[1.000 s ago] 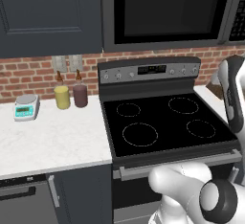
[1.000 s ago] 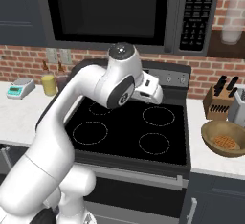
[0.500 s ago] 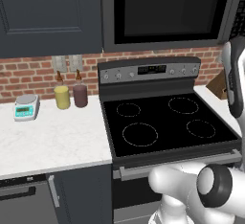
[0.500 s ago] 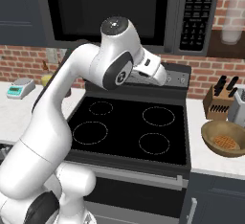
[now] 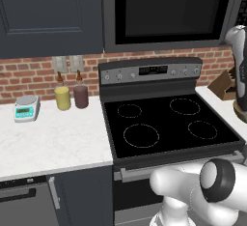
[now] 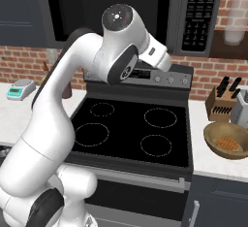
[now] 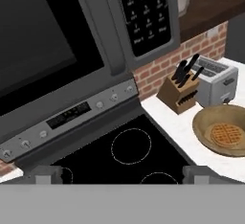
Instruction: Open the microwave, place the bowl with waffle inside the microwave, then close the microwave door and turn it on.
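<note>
Gripper (image 7: 122, 173) wide open, nothing held, up over stove (image 6: 131, 129) and facing microwave (image 7: 86, 36). Microwave door (image 6: 104, 8) shut, btn panel (image 7: 143, 12) on right. Bowl (image 6: 227, 140) w/ waffle (image 7: 228, 135) on counter (image 7: 191, 137) right of stove, near knife block (image 7: 181, 93) & toaster (image 7: 215, 82).

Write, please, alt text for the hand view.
The closed microwave hangs above a black stove. To its right, a bowl holding a waffle sits on the counter, with a knife block and toaster behind.
</note>
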You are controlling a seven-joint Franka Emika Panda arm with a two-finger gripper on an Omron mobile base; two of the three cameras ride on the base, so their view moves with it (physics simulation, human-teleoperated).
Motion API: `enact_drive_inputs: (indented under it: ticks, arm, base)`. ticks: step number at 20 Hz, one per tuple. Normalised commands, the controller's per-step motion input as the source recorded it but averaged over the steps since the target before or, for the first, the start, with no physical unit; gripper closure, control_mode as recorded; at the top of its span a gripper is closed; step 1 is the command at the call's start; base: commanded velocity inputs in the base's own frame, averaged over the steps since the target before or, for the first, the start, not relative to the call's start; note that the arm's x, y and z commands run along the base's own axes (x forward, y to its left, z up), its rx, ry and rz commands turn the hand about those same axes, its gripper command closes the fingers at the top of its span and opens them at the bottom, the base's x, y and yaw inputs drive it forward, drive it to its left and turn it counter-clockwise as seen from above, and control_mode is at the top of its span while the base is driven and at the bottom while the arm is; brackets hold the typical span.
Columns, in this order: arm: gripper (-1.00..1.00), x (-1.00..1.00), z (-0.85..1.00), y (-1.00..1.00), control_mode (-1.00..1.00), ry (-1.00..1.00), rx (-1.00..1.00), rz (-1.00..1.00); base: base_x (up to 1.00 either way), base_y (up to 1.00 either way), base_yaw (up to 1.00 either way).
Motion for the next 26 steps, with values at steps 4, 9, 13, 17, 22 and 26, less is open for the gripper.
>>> enact_drive_inputs:
  ticks: [4, 9, 13, 17, 22, 26]
  arm:
    - [-1.0, 0.21, 0.09, -0.06, -1.0, -0.17, 0.0, 0.0]
    - [-1.0, 0.08, 0.16, -0.18, -1.0, -0.07, 0.0, 0.0]
    - [-1.0, 0.14, 0.25, -0.21, -1.0, -0.05, 0.0, 0.0]
    - [-1.0, 0.25, 0.19, -0.15, -1.0, -0.08, 0.0, 0.0]
    - [-1.0, 0.38, 0.03, -0.1, -1.0, -0.07, 0.0, 0.0]
    - [-1.0, 0.45, 0.0, -0.08, -1.0, -0.01, 0.0, 0.0]
  base:
    - [0.0, 0.0, 0.0]
    - [0.0, 0.0, 0.0]
    - [0.0, 0.0, 0.0]
    - [0.0, 0.0, 0.0]
    - [0.0, 0.0, 0.0]
    - [0.0, 0.0, 0.0]
